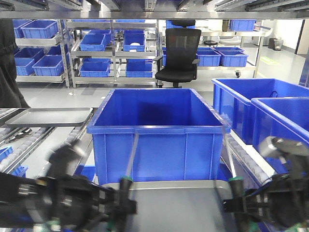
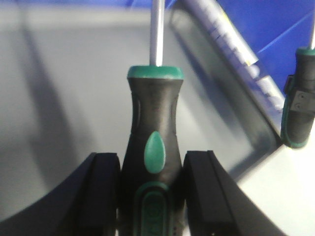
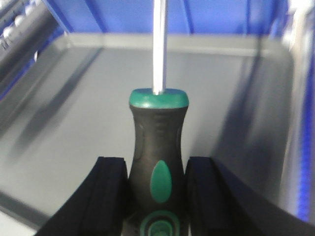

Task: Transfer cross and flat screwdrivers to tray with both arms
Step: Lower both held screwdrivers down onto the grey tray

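Observation:
My left gripper [image 2: 151, 189] is shut on a black-and-green screwdriver [image 2: 155, 132], shaft pointing forward, held over the grey tray [image 2: 64, 98]. In the front view this gripper [image 1: 113, 203] and its screwdriver [image 1: 127, 186] are at the tray's near left edge. My right gripper [image 3: 155, 191] is shut on a second black-and-green screwdriver [image 3: 158, 132] above the tray [image 3: 74, 108]. In the front view this gripper [image 1: 236, 203] holds its screwdriver [image 1: 234, 186] at the tray's [image 1: 178, 203] near right edge. The tips are hidden, so which screwdriver is cross or flat cannot be told.
A large blue bin [image 1: 157, 130] stands right behind the tray. More blue bins [image 1: 260, 108] stand at the right. Another grey tray [image 1: 48, 117] lies on the roller conveyor at the left. A black office chair [image 1: 179, 55] and shelving stand in the back.

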Tool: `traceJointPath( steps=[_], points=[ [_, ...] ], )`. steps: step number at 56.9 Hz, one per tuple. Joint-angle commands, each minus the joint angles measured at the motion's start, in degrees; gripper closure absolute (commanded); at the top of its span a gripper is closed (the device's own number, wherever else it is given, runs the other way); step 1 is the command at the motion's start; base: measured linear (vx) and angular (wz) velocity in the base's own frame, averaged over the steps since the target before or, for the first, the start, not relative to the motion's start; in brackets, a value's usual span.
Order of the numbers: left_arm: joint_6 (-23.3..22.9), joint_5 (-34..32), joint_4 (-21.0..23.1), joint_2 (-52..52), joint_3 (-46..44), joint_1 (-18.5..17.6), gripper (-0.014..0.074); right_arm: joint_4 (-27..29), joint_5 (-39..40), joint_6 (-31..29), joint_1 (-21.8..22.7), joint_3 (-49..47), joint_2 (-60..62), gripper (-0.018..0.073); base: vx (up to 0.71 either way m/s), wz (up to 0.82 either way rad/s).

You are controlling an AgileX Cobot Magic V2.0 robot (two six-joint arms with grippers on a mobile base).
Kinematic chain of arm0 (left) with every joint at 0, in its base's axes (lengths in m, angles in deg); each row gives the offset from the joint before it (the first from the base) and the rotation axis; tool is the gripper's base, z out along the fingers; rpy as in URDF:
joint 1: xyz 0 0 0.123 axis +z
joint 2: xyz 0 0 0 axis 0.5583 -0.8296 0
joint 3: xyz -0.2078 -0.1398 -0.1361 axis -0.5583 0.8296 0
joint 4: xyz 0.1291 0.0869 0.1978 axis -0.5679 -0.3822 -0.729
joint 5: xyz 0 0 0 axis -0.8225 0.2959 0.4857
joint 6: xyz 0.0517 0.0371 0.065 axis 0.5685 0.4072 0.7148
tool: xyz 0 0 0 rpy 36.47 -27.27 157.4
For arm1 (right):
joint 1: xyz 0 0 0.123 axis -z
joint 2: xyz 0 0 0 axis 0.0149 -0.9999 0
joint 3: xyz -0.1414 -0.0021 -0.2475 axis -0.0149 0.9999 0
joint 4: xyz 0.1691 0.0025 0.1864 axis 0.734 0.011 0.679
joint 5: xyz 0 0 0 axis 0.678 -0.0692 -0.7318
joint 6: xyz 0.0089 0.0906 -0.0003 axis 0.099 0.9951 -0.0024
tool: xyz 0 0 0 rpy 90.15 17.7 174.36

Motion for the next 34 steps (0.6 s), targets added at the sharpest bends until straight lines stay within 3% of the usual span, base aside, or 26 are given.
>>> traceJointPath(
  steps=[1,11,34],
  points=[
    [0.1,-4.6,4.3,-1.3,-1.8,-1.1,0.0594,4.4,3.0,-1.7,0.1,-1.8,-1.0,0.0567,0.00,0.00],
    [-0.1,-8.2,7.6,-4.7,-1.8,-1.1,0.0594,7.0,2.0,-3.3,0.1,-1.9,-4.3,0.0567,0.00,0.00],
    [-0.1,-11.5,7.5,-5.4,-1.8,-1.1,0.0589,7.3,2.1,-4.3,0.1,-1.9,-7.4,0.0559,0.00,0.00]
  ],
)
